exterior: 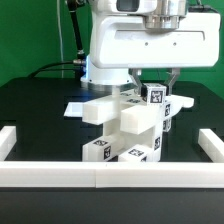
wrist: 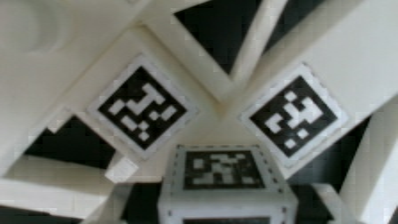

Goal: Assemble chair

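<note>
The chair (exterior: 122, 128) is a cluster of chunky white blocks with black-and-white tags in the middle of the black table. In the exterior view my gripper (exterior: 160, 88) reaches down from the white arm onto the cluster's upper right, where a tagged white block (exterior: 157, 98) sits between its fingers. In the wrist view that block (wrist: 222, 172) fills the gap of my gripper (wrist: 222, 208), with the jaws close against both of its sides. Beyond it two slanted blocks form a V, each bearing a tag (wrist: 143, 105) (wrist: 294, 112).
A long low white border rail (exterior: 100, 178) runs along the table's front and turns back at both ends (exterior: 8, 140) (exterior: 210, 145). The marker board (exterior: 78, 108) lies flat behind the chair on the exterior view's left. A green wall stands at the back.
</note>
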